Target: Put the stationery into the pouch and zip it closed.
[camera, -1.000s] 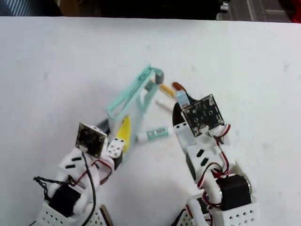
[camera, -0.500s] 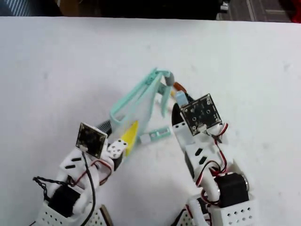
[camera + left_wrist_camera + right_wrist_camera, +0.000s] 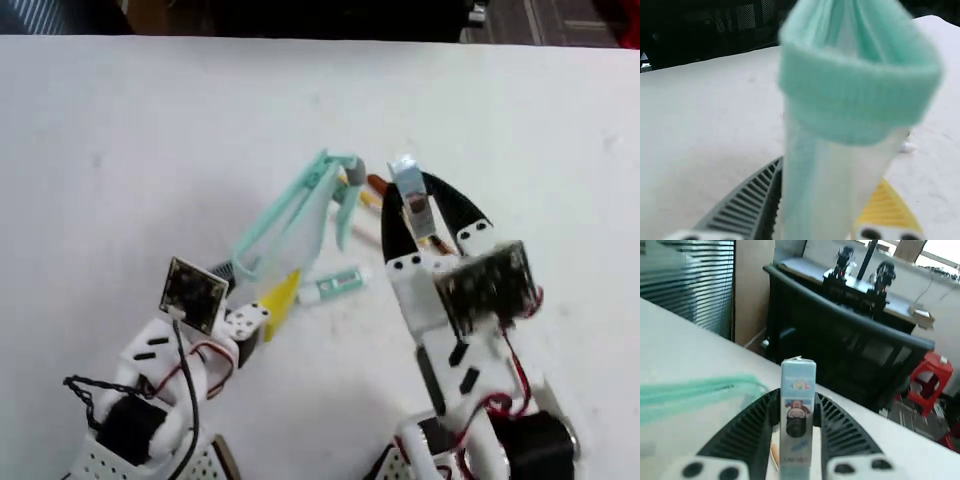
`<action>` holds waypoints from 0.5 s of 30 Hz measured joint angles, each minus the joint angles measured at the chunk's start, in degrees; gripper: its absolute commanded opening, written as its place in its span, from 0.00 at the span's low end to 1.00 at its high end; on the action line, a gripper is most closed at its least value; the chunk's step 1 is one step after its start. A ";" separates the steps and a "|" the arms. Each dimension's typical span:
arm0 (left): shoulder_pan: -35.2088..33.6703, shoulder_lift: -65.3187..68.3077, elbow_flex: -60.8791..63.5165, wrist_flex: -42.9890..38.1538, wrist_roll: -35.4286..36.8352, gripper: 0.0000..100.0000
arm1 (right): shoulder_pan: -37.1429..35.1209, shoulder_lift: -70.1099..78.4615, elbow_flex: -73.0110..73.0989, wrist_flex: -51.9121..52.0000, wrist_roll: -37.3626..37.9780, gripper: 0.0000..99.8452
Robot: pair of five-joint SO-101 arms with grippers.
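My left gripper [image 3: 252, 281] is shut on the low corner of the clear pouch with teal trim [image 3: 300, 210], holding it tilted up off the table. In the left wrist view the pouch's teal band [image 3: 860, 85] stands between the grey and yellow fingers [image 3: 750, 212]. My right gripper [image 3: 412, 196] is shut on a small boxed eraser [image 3: 409, 190], raised just right of the pouch's upper end. The right wrist view has the eraser [image 3: 798, 410] upright between black fingers [image 3: 750, 422], with the teal pouch edge [image 3: 690, 390] beside it. A small white and teal tube [image 3: 331, 286] lies on the table.
An orange and brown pen [image 3: 372, 186] lies on the white table [image 3: 120, 130] between the pouch's top and my right gripper. A dark desk and chair [image 3: 855, 340] stand beyond the table's far edge.
My right gripper has risen and tilted up with the eraser held in it, drawing back to the right. The left gripper has swung the pouch a little more upright.
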 measured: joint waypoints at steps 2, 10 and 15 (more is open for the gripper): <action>0.00 0.00 0.00 0.00 0.00 0.22 | -3.87 -0.26 -3.34 -0.44 0.00 0.02; 0.00 0.00 0.00 0.09 0.00 0.21 | -19.16 12.57 -16.26 -0.62 0.00 0.02; 0.00 0.00 0.00 0.09 0.00 0.21 | -23.74 22.77 -18.46 -1.58 -3.87 0.02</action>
